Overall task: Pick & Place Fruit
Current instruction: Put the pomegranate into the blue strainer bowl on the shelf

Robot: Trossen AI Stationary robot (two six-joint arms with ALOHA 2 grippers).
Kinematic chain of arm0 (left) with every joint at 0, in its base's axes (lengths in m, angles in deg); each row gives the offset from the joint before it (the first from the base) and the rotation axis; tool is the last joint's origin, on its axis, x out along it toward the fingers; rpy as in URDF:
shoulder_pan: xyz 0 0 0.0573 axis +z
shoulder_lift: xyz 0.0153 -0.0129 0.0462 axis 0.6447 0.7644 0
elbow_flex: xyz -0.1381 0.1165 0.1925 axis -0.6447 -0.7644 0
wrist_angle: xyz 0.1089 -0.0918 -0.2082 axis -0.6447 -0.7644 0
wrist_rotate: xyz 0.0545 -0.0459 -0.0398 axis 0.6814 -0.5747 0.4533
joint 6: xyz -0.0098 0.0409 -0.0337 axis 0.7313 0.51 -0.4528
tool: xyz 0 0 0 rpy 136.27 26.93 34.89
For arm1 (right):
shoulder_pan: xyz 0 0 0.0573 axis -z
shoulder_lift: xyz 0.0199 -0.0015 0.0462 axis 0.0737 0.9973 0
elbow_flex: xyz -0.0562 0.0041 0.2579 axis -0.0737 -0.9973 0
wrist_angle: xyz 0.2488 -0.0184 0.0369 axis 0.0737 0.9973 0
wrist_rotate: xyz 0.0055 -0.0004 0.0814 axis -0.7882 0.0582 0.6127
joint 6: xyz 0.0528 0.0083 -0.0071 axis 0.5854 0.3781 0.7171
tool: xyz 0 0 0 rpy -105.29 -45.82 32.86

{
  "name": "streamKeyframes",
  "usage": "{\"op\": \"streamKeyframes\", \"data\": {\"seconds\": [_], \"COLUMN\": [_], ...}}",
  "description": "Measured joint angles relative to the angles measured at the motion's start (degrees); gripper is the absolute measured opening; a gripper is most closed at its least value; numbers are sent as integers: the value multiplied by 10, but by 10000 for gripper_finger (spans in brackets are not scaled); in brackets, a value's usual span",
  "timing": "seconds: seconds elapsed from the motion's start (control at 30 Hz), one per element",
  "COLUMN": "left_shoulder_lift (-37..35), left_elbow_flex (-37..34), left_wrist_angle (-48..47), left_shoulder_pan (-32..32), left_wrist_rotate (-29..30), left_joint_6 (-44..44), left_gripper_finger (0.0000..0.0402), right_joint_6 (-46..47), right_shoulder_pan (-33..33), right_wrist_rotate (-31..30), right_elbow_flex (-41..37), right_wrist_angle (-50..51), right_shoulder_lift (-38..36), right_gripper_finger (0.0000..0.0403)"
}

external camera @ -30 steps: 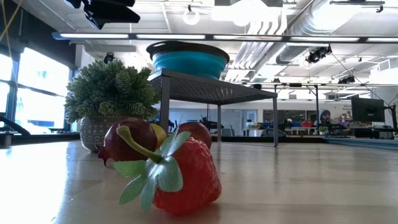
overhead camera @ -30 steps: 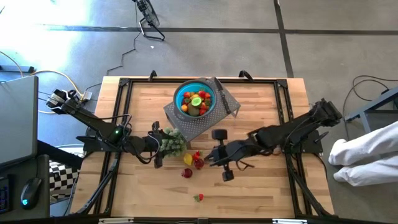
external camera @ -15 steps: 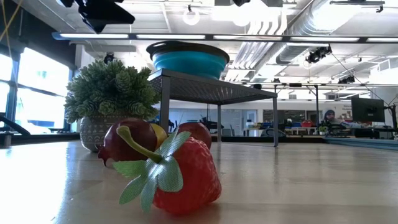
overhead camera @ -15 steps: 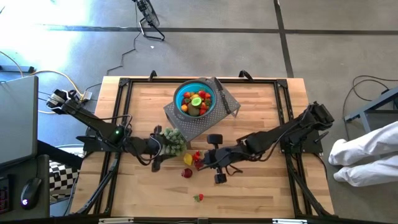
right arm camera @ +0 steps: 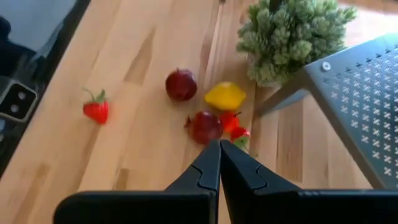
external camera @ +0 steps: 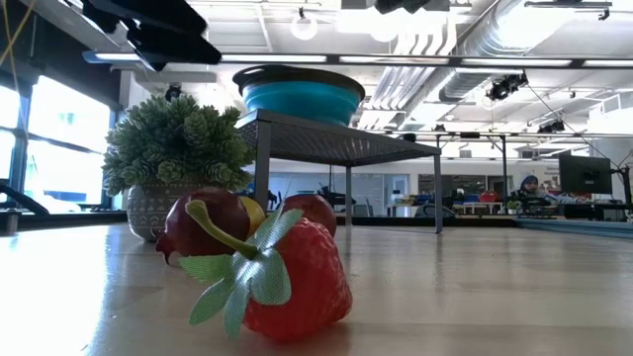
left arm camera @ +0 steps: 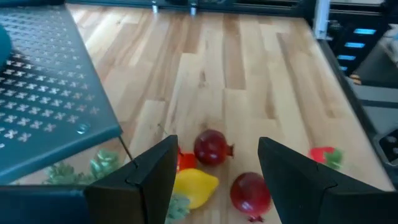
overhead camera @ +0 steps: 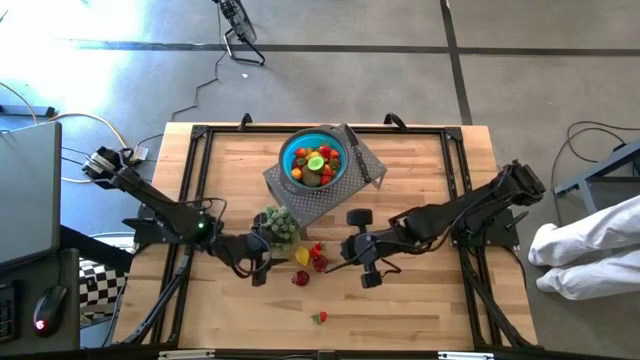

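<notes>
Loose fruit lies on the wooden table: a yellow lemon [overhead camera: 302, 256], two dark red round pieces [overhead camera: 318, 263] [overhead camera: 300, 278] and a strawberry [overhead camera: 320, 318] nearer the front edge. More fruit fills the blue bowl [overhead camera: 337, 170], which stands on a grey perforated stand [overhead camera: 325, 198]. My left gripper [overhead camera: 265, 262] hovers open just left of the loose fruit, pointing at it [left arm camera: 217, 180]. My right gripper [overhead camera: 338, 256] hangs shut just right of the fruit, its tips above a red piece [right arm camera: 205, 126]. Neither touches anything.
A small potted green plant [overhead camera: 280, 226] stands by the stand's near left leg, close to my left gripper. A black-handled knife [overhead camera: 358, 158] lies on the stand beside the bowl. Bare wood stretches toward the front and right edges.
My left gripper has moved toward the table's near edge and down, past the plant, staying open. My right gripper swung toward the loose fruit, then back to the right, and has tipped further down, staying shut. No fruit has moved.
</notes>
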Motion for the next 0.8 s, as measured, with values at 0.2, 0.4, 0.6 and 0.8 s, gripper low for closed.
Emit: {"op": "streamKeyframes", "data": {"seconds": [0.2, 0.4, 0.6, 0.8], "left_shoulder_lift": [50, 74, 77, 107], "left_elbow_flex": [16, 49, 72, 80], "left_wrist_angle": [3, -10, -19, -19], "left_shoulder_pan": [-11, -53, -79, -83], "left_wrist_rotate": [21, 62, 89, 117], "left_joint_6": [-13, -11, -14, -38], "left_gripper_finger": [218, 218, 218, 218], "right_joint_6": [-9, -5, -13, -15], "right_shoulder_pan": [15, 33, 47, 59], "right_wrist_rotate": [2, 47, 45, 48], "right_elbow_flex": [-42, -144, -211, -293], "right_wrist_angle": [-56, -205, -277, -367], "right_shoulder_lift": [-13, -27, -80, -163], "right_gripper_finger": [3, 3, 3, 3]}}
